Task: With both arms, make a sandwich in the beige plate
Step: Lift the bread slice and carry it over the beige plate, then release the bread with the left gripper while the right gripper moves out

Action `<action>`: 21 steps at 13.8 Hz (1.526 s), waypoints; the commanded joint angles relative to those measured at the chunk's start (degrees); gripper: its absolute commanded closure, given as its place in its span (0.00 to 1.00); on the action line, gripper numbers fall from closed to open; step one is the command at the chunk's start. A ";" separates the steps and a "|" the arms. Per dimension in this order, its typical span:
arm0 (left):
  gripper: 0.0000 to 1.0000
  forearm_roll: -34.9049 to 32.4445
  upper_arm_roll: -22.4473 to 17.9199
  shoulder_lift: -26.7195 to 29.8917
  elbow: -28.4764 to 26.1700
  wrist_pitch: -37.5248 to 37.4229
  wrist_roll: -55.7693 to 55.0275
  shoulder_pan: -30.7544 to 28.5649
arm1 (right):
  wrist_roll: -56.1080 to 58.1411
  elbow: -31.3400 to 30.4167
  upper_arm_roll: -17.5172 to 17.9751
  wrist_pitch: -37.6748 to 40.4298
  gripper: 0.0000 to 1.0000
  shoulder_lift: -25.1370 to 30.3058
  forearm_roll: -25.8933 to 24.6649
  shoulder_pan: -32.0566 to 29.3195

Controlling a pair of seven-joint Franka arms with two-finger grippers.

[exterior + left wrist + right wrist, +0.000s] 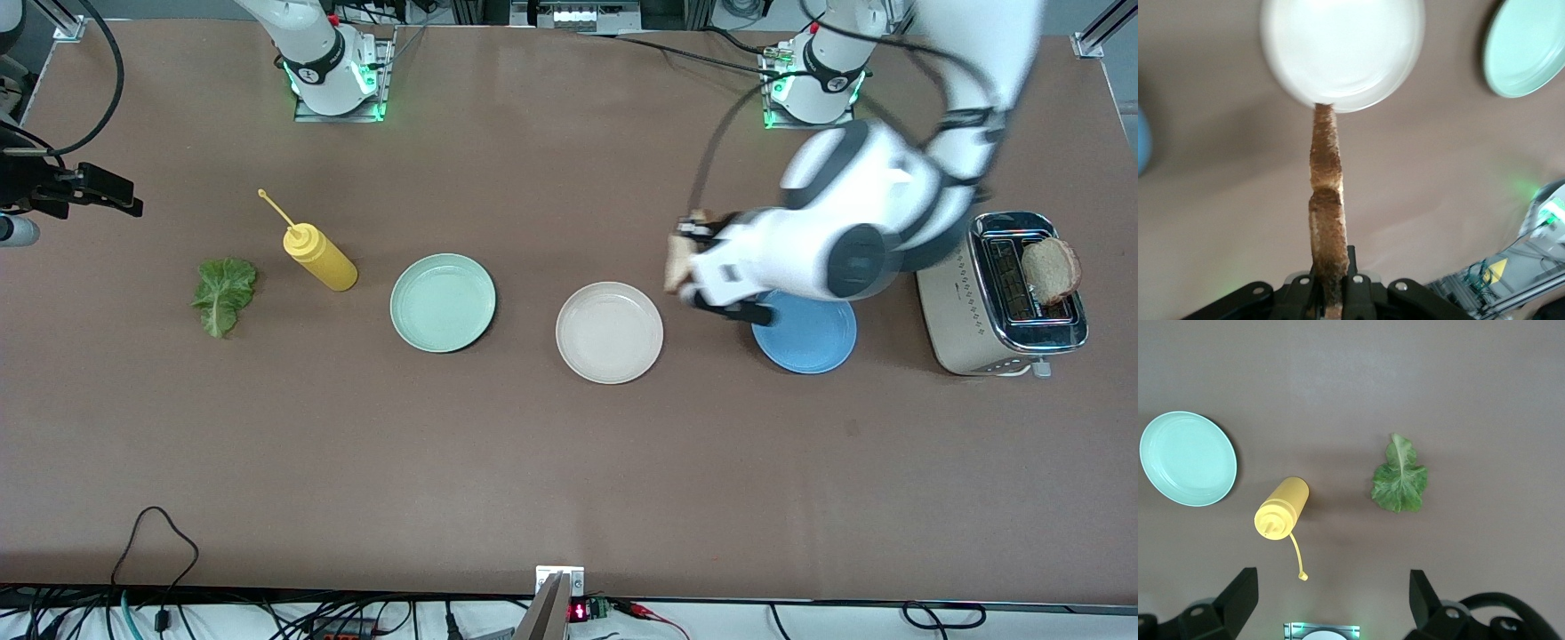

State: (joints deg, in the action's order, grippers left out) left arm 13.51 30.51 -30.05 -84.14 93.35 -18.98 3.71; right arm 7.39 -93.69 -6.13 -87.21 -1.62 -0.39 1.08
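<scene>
Your bread slice [680, 258] sits just right of frame centre in the front view, pinched on edge in the left gripper [689, 260], fingers clamped tight on its crust. In the left wrist view the slice [1327, 200] runs edge-on, its long axis going straight out from the fingers with the free end aimed at the beige plate [1341, 50].

In the front view the beige plate [610, 332] is empty, lower and left of the held slice, next to the blue plate [805, 333]. So your move is down and toward the plate, and I'd say lay the slice flat.

The left arm is clearly nearer. The right gripper [1331, 597] waits at the far left edge, over the lettuce leaf [1399, 477] and mustard bottle [1281, 509], fingers spread wide, holding nothing.

A second slice [1050, 269] stands in the toaster [965, 307], right of frame.
</scene>
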 commanded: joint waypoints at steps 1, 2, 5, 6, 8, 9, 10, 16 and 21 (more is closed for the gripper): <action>1.00 1.61 -0.19 -4.83 1.35 6.55 -2.03 3.57 | -0.36 0.88 0.24 0.82 0.00 -0.13 0.04 -0.20; 1.00 1.61 -0.10 -6.67 1.35 8.41 -1.51 4.10 | -0.36 0.88 0.24 0.82 0.00 -0.13 0.04 -0.20; 1.00 3.89 -0.10 -10.55 1.61 13.33 0.95 4.46 | -0.27 0.88 0.24 0.73 0.00 -0.22 0.04 -0.20; 1.00 4.07 -0.10 -11.60 1.96 14.83 2.27 4.46 | -0.27 0.88 0.24 0.73 0.00 -0.22 0.04 -0.20; 1.00 6.08 -0.10 -13.01 2.23 15.81 4.81 4.28 | -0.18 0.96 0.24 0.64 0.00 -0.57 0.04 -0.20; 1.00 7.05 -0.18 -13.54 2.40 16.16 6.05 4.28 | -0.01 0.88 0.24 0.64 0.00 -0.75 0.04 -0.12; 1.00 7.06 -0.36 -13.98 2.40 17.46 6.58 4.11 | 0.34 0.96 0.24 0.64 0.00 -1.27 0.13 -0.12; 1.00 6.88 -0.62 -16.71 4.16 18.18 10.09 3.58 | 1.14 0.96 0.68 0.73 0.00 -4.00 -0.48 0.76; 1.00 6.88 -1.15 -18.55 4.08 19.49 14.32 2.27 | 1.14 0.96 0.68 0.64 0.00 -5.58 -0.57 1.03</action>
State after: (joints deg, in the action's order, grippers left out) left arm 19.14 29.27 -46.96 -81.37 112.13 -7.05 6.51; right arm 7.76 -93.70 -5.44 -87.24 -6.34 -0.40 2.05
